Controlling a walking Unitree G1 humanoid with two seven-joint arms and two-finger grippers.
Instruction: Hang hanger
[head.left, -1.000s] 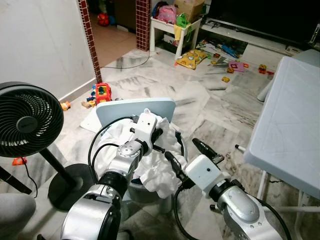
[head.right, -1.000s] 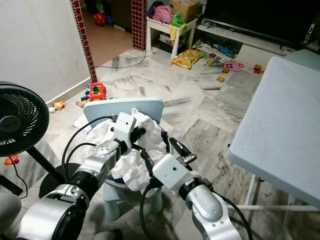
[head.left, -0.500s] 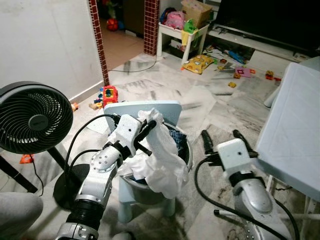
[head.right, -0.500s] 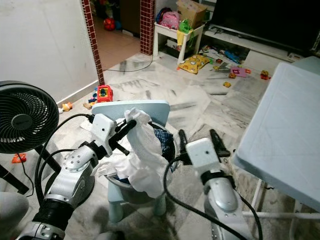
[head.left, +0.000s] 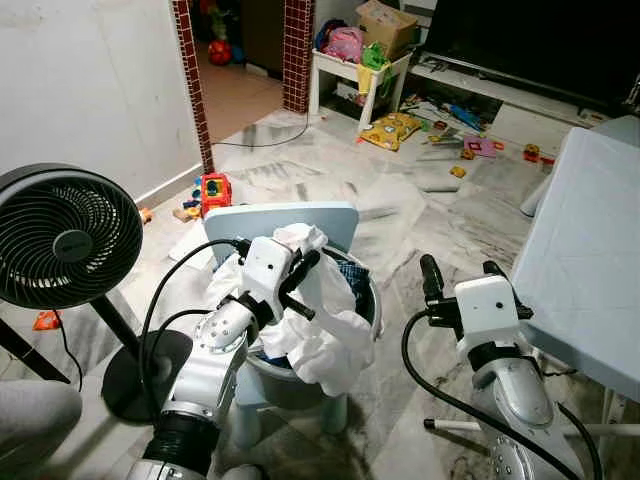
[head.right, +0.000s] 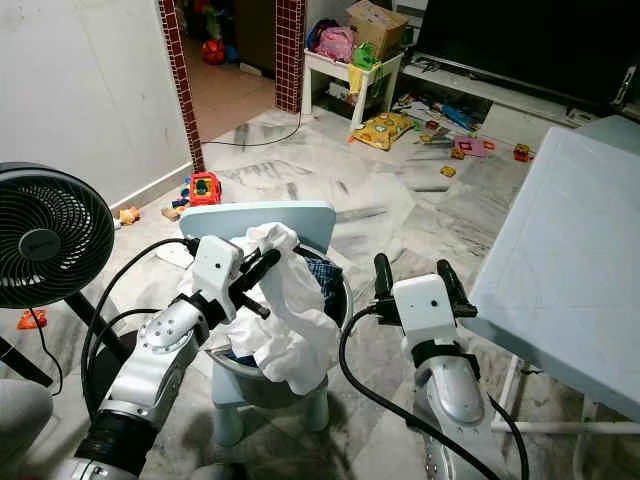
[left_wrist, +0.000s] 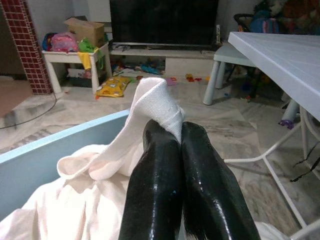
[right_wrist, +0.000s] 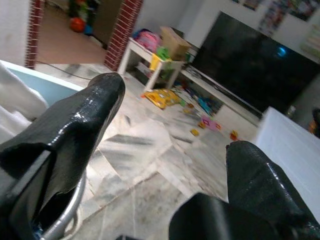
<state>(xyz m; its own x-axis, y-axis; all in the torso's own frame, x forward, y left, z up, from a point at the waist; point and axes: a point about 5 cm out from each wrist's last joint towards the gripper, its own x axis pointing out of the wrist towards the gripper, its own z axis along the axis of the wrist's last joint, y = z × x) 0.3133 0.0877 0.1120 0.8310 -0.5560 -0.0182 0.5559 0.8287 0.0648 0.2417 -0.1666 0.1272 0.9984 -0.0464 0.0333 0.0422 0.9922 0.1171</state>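
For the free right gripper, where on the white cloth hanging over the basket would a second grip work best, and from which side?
Probably the hanging lower fold of the white cloth, approached from the robot's right. That part drapes free over the basket rim, facing the open right gripper. The top corner is already pinched by the left gripper, and the chair back blocks the far side.

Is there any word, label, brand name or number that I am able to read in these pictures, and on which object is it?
None can be read.
Black fan: its centre cap may carry a mark, too small to read.
Cardboard box on the small white table: no legible print.
Toys on the floor: any print is too small.
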